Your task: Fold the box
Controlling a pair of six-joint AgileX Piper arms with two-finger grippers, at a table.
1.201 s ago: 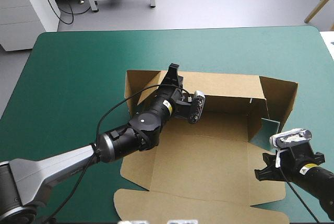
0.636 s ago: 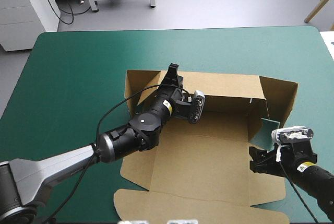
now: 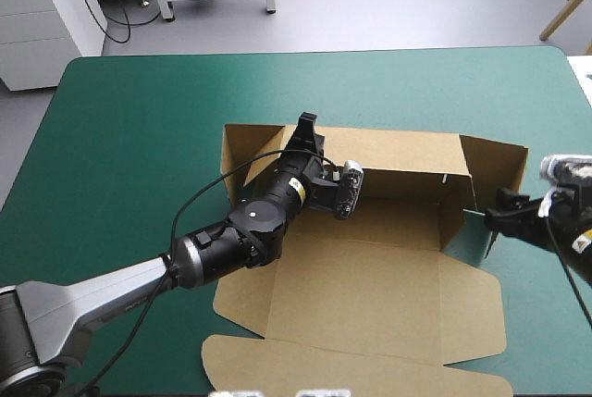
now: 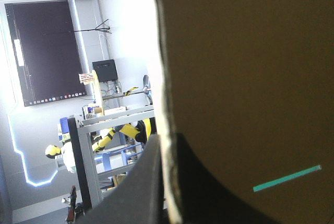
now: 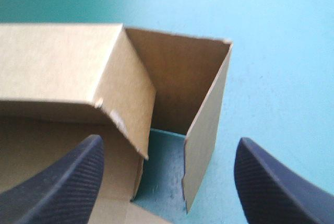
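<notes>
The brown box (image 3: pixel 370 286) lies in the middle of the teal-green cover, its base flat, its far wall (image 3: pixel 398 152) raised and a side flap (image 3: pixel 499 175) standing at the right end. My left gripper (image 3: pixel 305 133) is shut on the far wall's top edge near the left corner. In the left wrist view the board (image 4: pixel 250 78) stands between the black fingers (image 4: pixel 138 185). My right gripper (image 3: pixel 493 223) is open just right of the standing flap (image 5: pixel 206 130), its fingertips (image 5: pixel 78 166) wide apart with the box corner ahead of them.
The box's lid panel (image 3: pixel 351 374) lies flat toward the table's front edge. Bare teal-green cover (image 3: pixel 139 119) stretches to the left of the box and beyond it. The table's right edge (image 3: pixel 578 73) runs close to my right arm.
My right gripper has moved from the box's front right corner toward the far side, and now sits beside the standing right flap. The left arm and the box have not moved.
</notes>
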